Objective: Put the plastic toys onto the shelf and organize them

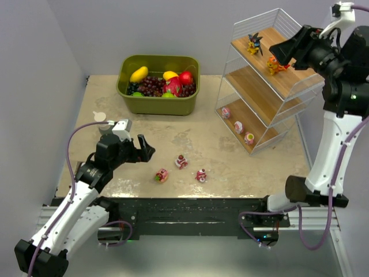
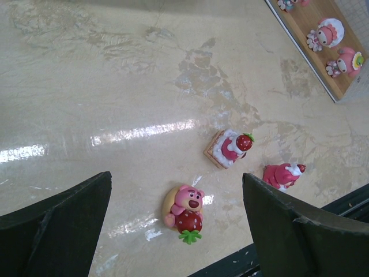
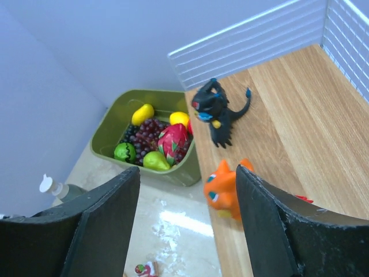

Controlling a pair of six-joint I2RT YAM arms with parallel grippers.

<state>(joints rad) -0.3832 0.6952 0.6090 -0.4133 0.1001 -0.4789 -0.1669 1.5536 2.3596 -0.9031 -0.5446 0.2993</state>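
Three pink plastic toys (image 1: 181, 161) stand loose on the table (image 1: 242, 170) at lower centre of the overhead view. Three more line the bottom tier of the shelf (image 1: 259, 95) at upper right, while a black spiky creature (image 1: 254, 43) and an orange creature (image 1: 274, 64) occupy its top tier. The right pincer (image 1: 278, 53) hovers at that top tier, jaws parted, the orange creature standing just beyond its fingertips. At lower left, the left pincer (image 1: 145, 149) hangs wide open above the table. A green bin (image 1: 155, 105) of fruit sits at upper centre.
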